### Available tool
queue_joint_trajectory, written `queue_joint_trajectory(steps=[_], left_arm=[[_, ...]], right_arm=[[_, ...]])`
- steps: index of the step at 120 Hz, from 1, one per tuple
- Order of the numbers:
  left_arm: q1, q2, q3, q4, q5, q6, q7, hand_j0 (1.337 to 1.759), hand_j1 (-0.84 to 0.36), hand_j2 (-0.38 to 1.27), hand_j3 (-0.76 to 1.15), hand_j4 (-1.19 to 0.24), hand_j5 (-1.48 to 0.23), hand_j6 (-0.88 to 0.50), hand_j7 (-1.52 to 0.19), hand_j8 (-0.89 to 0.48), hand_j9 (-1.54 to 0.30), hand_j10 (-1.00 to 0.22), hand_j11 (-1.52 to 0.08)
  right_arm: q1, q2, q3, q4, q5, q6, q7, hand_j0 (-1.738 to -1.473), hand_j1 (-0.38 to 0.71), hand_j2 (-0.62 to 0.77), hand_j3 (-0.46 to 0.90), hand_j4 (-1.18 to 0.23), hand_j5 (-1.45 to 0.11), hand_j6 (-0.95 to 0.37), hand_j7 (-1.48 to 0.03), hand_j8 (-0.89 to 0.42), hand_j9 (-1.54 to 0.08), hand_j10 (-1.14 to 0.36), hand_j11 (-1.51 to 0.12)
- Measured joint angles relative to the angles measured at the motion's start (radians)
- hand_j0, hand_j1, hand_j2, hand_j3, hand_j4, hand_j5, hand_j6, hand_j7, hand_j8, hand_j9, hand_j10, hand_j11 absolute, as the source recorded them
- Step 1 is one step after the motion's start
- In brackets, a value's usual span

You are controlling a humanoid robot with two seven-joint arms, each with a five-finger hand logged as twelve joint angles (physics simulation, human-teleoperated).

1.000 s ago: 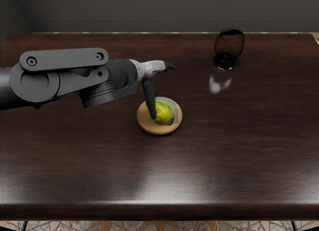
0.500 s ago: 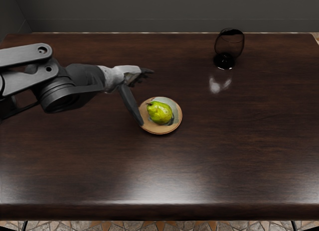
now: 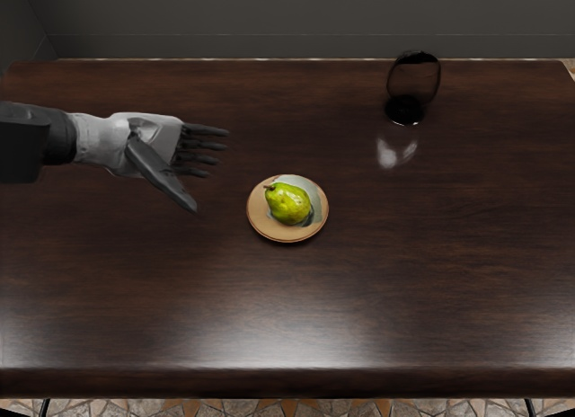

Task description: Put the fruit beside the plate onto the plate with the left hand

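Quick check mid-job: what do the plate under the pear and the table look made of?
Plate: tan, matte rim with a paler grey centre showing beside the pear. It looks like wood or unglazed ceramic, and the render leaves open which. Table: dark brown wood with lengthwise grain streaks. The soft light patches mirrored in the top suggest a glossy varnish.

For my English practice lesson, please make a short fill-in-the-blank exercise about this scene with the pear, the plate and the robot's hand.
1. The pear lies on the ____.
2. The left hand, left of the plate, holds ____; its fingers are spread.
3. In the picture, the dark glass stands to the upper ____ of the plate.
Missing words: plate; nothing; right.
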Motion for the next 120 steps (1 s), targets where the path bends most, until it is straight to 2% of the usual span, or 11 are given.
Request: queue_joint_trajectory(steps=[25,50,64,75,120], left_arm=[[0.037,0.097,-0.018,0.013,-0.146,-0.096,0.000,1.658,0.35,0.00,0.00,0.00,0.00,0.00,0.00,0.00,0.00,0.00,0.00],[0.050,0.138,-0.020,0.031,-0.221,-0.160,0.000,1.658,0.35,0.00,0.00,0.00,0.00,0.00,0.00,0.00,0.00,0.00,0.00],[0.108,0.216,-0.019,0.038,-0.296,-0.175,0.000,1.658,0.35,0.00,0.00,0.00,0.00,0.00,0.00,0.00,0.00,0.00,0.00],[0.114,0.243,-0.017,0.041,-0.353,-0.183,0.000,1.658,0.35,0.00,0.00,0.00,0.00,0.00,0.00,0.00,0.00,0.00,0.00],[0.126,0.299,-0.020,0.048,-0.395,-0.214,0.000,1.658,0.35,0.00,0.00,0.00,0.00,0.00,0.00,0.00,0.00,0.00,0.00]], right_arm=[[0.000,0.000,0.000,0.003,0.000,0.000,0.000,-1.658,-0.32,-0.01,0.00,-0.03,-0.03,-0.03,-0.03,-0.03,-0.03,-0.03,-0.03],[0.000,0.000,0.000,0.013,0.000,0.000,0.000,-1.658,-0.32,-0.01,0.00,-0.03,-0.03,-0.03,-0.03,-0.03,-0.03,-0.03,-0.03],[0.000,0.000,0.000,0.015,-0.001,0.000,-0.001,-1.658,-0.32,-0.01,0.00,-0.03,-0.03,-0.03,-0.03,-0.03,-0.03,-0.03,-0.03],[0.000,0.000,0.000,0.015,0.000,0.000,-0.001,-1.658,-0.32,-0.01,0.00,-0.03,-0.03,-0.03,-0.03,-0.03,-0.03,-0.03,-0.03],[0.001,0.000,0.000,0.017,0.000,0.000,-0.002,-1.658,-0.32,-0.01,0.00,-0.03,-0.03,-0.03,-0.03,-0.03,-0.03,-0.03,-0.03]])
